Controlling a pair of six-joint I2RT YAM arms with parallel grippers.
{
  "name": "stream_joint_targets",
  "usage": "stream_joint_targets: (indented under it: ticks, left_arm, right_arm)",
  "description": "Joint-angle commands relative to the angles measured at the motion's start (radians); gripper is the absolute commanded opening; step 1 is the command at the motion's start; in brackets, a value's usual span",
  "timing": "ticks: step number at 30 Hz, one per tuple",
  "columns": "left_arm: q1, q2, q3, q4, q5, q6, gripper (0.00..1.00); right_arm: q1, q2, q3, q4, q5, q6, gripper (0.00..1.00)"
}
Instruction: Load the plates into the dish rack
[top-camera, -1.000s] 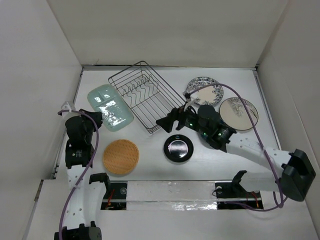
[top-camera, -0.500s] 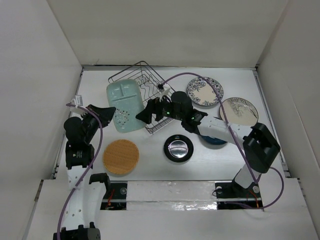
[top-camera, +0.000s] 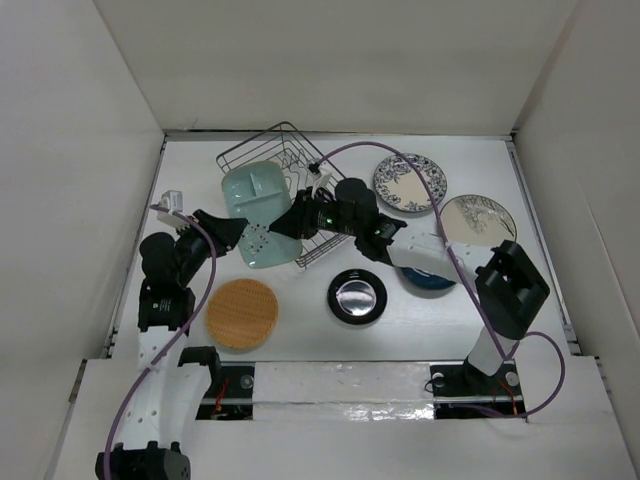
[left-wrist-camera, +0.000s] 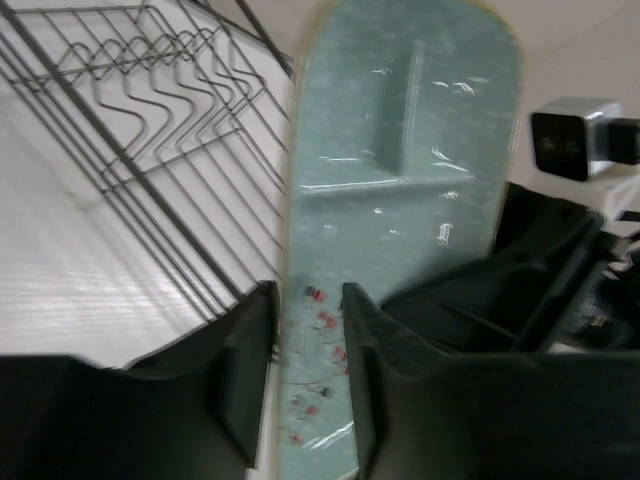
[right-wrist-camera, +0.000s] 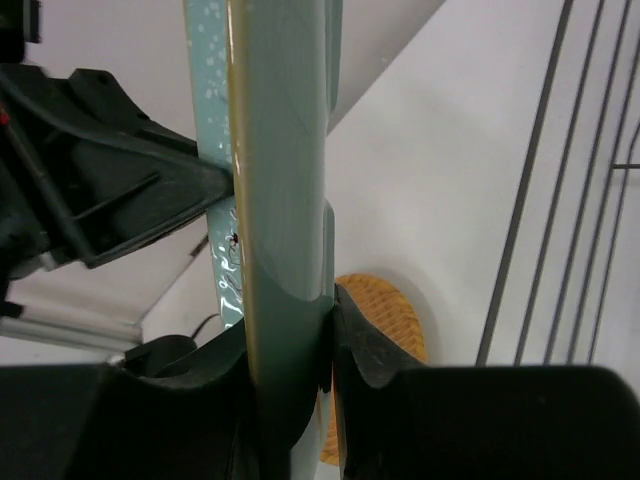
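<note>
Newly tipped upright, pale green plate (top-camera: 256, 205) hangs just beside dish rack (top-camera: 272, 145)

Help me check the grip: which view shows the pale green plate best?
Left wrist: the pale green plate appears face-on, ridges visible, right pincer clamping its edge. Top external shows it small, tilted; right wrist only its rim edge-on.

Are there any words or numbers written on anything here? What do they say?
No words, numbers or signs can be read in any view.
pale green plate: little red and dark specks, a pattern, not letters.
blue-white floral plate: only blue swirls.
white tab by the left arm: too small to tell if anything is printed on it.
</note>
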Motion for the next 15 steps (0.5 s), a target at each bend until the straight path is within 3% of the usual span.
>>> stream_joint_targets:
  ticks: [1, 4, 6, 10, 15]
  left_arm:
    - [-0.073, -0.042, 0.114, -0.018, -0.029, 0.121, 0.34]
    - [-0.135, -0.079, 0.131, -0.096, -0.159, 0.217, 0.60]
    - [-0.184, -0.113, 0.138, -0.161, -0.263, 0.269, 0.70]
    - [-0.241, -0.179, 0.145, -0.198, -0.397, 0.324, 0.74]
    - [-0.271, -0.242, 0.127, -0.198, -0.410, 0.338, 0.66]
  right_arm:
    - [-0.024, -0.038, 0.128, -0.025, 0.136, -0.095, 0.00]
    - [-0.052, -0.047, 0.229, -0.172, 0.230, -0.187, 0.00]
    - [-0.087, -0.041, 0.306, -0.303, 0.294, -0.246, 0.00]
    - [-0.143, 0.009, 0.404, -0.385, 0.350, -0.323, 0.00]
    - [-0.176, 0.192, 0.746, -0.640, 0.501, -0.464, 0.00]
